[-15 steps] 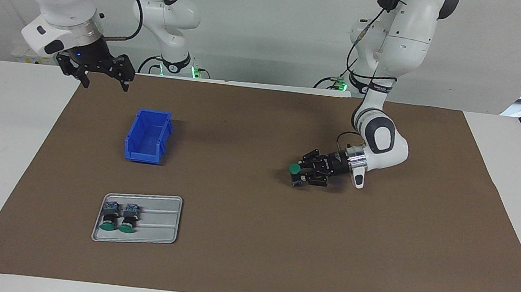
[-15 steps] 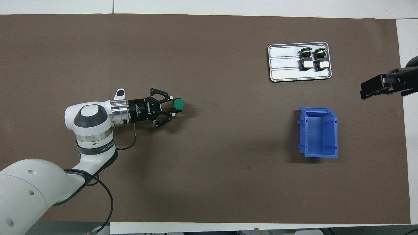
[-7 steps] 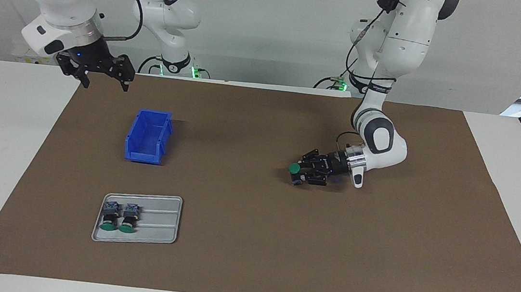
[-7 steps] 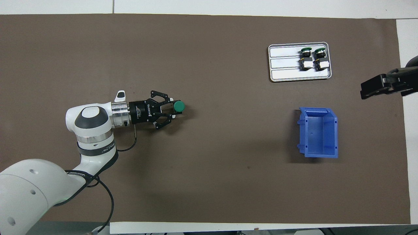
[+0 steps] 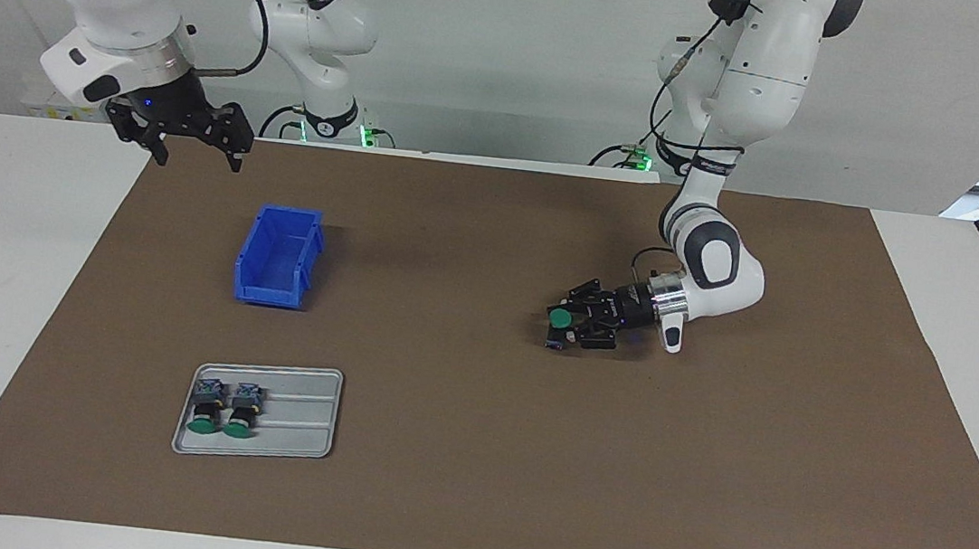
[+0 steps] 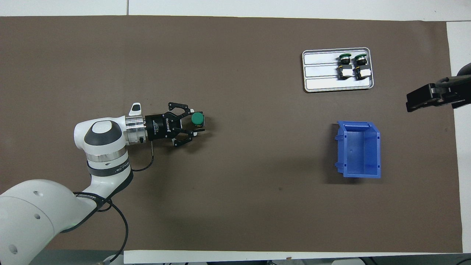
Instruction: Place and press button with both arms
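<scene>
Upright on the brown mat, round flat green cap up: the button point(image 5: 557, 317), between the left gripper point(image 6: 196, 125) fingers, grip impossible to tell. Right gripper point(image 5: 197, 155) spread wide, waiting.

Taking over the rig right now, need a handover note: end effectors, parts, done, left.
Left end effector: low over the brown mat, at the button; grip unclear.
Right end effector: open, empty, raised over the mat's edge at the right arm's end; that arm waits.
Button: mid-mat toward the left arm's end, green cap up.
Two spare buttons lie in the grey tray; the blue bin, nearer the robots, is empty.
Done: one button brought out to the mat.
Left: confirm it is set down, then press it.
</scene>
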`<state>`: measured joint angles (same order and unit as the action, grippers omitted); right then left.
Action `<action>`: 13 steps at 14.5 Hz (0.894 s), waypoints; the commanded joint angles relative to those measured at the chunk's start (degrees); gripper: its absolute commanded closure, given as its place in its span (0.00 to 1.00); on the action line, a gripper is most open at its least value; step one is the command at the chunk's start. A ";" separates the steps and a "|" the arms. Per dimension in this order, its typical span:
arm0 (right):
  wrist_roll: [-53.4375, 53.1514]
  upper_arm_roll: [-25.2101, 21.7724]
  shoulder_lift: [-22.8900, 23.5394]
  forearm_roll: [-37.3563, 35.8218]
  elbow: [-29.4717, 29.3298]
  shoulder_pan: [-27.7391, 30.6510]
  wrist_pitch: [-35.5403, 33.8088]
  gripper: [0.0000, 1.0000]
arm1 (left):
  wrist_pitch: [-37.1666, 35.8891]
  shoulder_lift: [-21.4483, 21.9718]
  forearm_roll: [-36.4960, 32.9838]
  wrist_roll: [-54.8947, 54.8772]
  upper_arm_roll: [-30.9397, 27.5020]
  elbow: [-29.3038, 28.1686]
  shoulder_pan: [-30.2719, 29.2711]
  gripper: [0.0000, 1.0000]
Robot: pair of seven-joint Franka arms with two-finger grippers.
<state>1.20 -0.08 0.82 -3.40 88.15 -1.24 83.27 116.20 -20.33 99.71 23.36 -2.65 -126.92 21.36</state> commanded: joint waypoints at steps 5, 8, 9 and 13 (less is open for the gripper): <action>0.82 0.00 -0.82 -0.02 0.97 0.19 0.23 0.02 | 1.22 2.66 1.28 -0.25 0.01 -1.40 -0.10 0.16; 0.82 0.00 -0.82 -0.02 0.97 0.19 0.23 0.02 | 2.89 4.68 1.01 1.95 0.01 -1.40 -0.09 0.00; 0.82 0.00 -0.82 -0.02 0.97 0.19 0.23 0.02 | 3.07 5.38 0.84 2.56 0.01 -1.40 -0.09 0.00; 0.82 0.00 -0.82 -0.02 0.97 0.19 0.23 0.02 | 9.02 9.07 -2.83 5.12 -0.08 -1.32 1.65 0.00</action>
<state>1.20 -0.08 0.82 -3.40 88.15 -1.24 83.27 120.79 -14.76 99.09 26.54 -2.63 -126.89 21.55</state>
